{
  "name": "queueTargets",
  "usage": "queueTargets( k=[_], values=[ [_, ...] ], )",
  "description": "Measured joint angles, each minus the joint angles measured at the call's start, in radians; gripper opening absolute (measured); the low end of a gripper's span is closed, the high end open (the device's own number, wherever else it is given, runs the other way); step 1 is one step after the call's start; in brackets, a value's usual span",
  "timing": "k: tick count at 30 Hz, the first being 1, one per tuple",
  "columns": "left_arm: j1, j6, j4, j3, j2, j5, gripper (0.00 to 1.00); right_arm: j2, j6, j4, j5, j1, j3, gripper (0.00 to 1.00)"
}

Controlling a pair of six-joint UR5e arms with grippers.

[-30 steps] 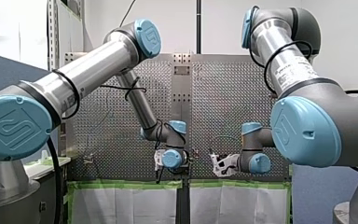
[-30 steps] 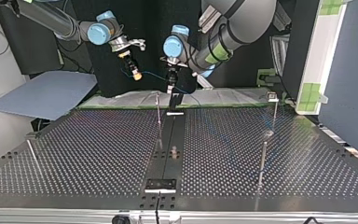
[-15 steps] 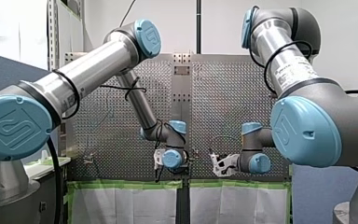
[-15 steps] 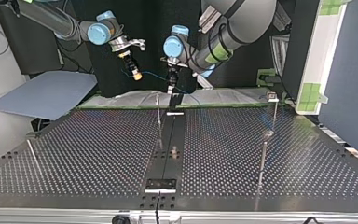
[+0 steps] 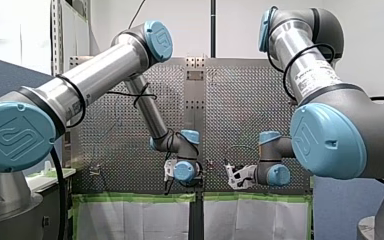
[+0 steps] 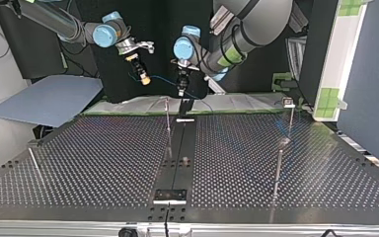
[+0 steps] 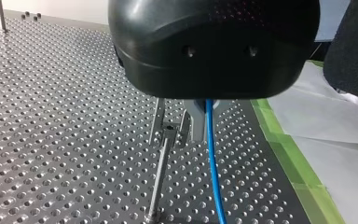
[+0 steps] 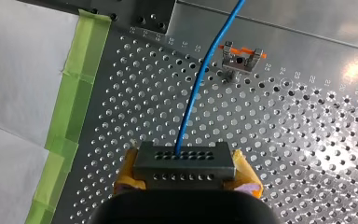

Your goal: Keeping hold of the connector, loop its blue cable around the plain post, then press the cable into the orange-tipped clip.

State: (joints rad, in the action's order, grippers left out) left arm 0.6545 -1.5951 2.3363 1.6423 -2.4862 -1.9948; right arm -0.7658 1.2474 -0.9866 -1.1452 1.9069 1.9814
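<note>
While our right gripper (image 8: 186,175) clenched the connector (image 8: 184,161), its blue cable (image 7: 210,163) hung just beside the plain post (image 7: 161,172), seemingly unlooped. We couldn't tell our left gripper (image 7: 177,123) state. Next, we judged: wrap that post.

Just right of the upright post (image 6: 168,121) and above it, my left gripper (image 6: 181,92) hangs tip-down. Further left of the post, my right gripper (image 6: 145,79) tilts, yellow-tipped. A faint blue cable (image 6: 163,79) seems to join them.
</note>
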Motion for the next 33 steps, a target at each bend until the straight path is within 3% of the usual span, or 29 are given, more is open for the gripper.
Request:
queueTargets(
  k=[10,20,31,32,33],
  values=[
    [0.010,0.011,-0.026,0.014,0.000,-0.005,0.00,0.000,0.010,-0.001,-0.003,-0.004,-0.001,0.00],
    [0.045,0.015,-0.053,0.014,-0.001,-0.041,0.00,0.000,0.072,-0.042,-0.059,-0.016,-0.005,0.00],
    [0.057,0.013,-0.062,0.014,-0.001,-0.062,0.00,0.000,0.087,-0.059,-0.066,-0.024,-0.009,0.00],
    [0.057,0.013,-0.063,0.014,-0.001,-0.060,0.10,0.000,0.087,-0.059,-0.066,-0.024,-0.009,0.00],
    [0.057,0.013,-0.063,0.014,-0.001,-0.057,0.10,0.000,0.087,-0.059,-0.066,-0.024,-0.009,0.00]
  ],
)
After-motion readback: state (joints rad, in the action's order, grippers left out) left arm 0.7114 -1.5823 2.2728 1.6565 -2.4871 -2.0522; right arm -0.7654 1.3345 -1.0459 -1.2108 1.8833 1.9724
